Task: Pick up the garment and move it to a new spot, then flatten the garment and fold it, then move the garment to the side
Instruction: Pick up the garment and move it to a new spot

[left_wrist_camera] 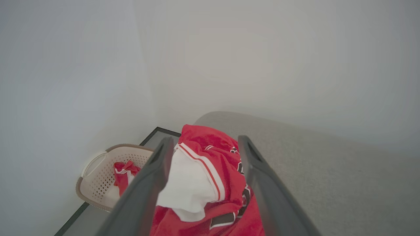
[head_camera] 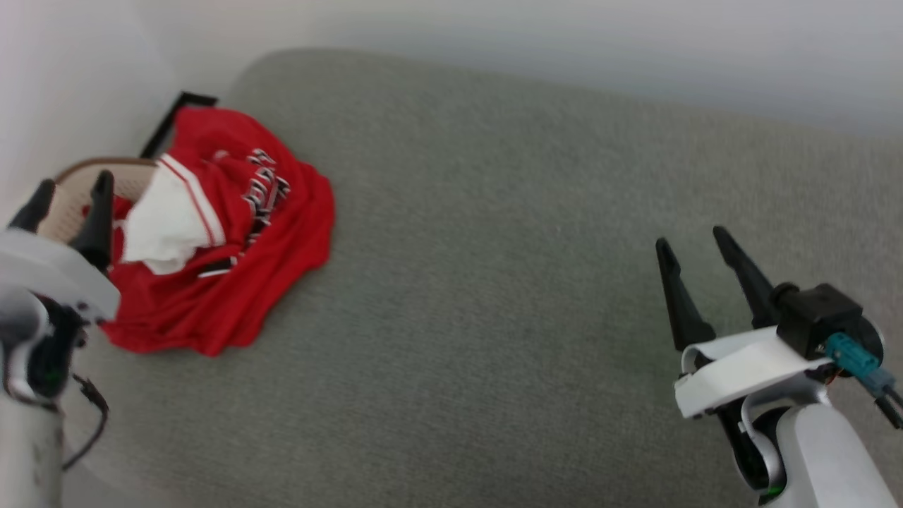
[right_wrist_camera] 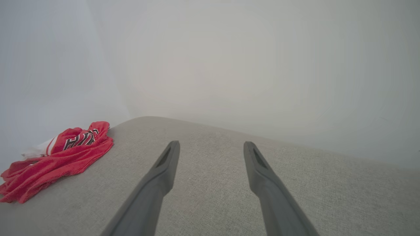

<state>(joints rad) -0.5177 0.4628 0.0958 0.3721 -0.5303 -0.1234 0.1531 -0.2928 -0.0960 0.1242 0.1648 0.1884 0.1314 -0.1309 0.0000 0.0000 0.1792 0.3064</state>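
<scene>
Left to right, head view. At the far left stands a pale perforated basket [head_camera: 120,164] with a brown rim, set beside the left edge of the grey upholstered surface [head_camera: 508,240]; a black-edged panel [head_camera: 164,125] runs behind it. The left wrist view looks into the basket [left_wrist_camera: 98,178]; in it lies a small crumpled red-and-white cloth [left_wrist_camera: 122,173], on which I can read no lettering; I can make out nothing else inside.

My left gripper [head_camera: 74,185] shows in front of the basket, its two dark fingers spread wide and clamping nothing; in the left wrist view my left gripper [left_wrist_camera: 206,141] frames the white sleeve between its open fingers; whether a finger touches the fabric I cannot tell.

The garment [head_camera: 233,282] lies in a rumpled heap on the surface's left end, outside the basket; it is red, with a white sleeve bunched on top, striped trim and black white-edged letters creased out of legibility; the same garment [left_wrist_camera: 226,164] shows in the left wrist view, and from the right wrist view the garment [right_wrist_camera: 59,160] lies at the far left, at the surface's edge.

The middle of the surface is bare grey fabric.

At the lower right, well apart from the garment, my right gripper [head_camera: 691,241] hangs over the surface; my right gripper [right_wrist_camera: 211,144] has its fingers wide apart and holds nothing.
</scene>
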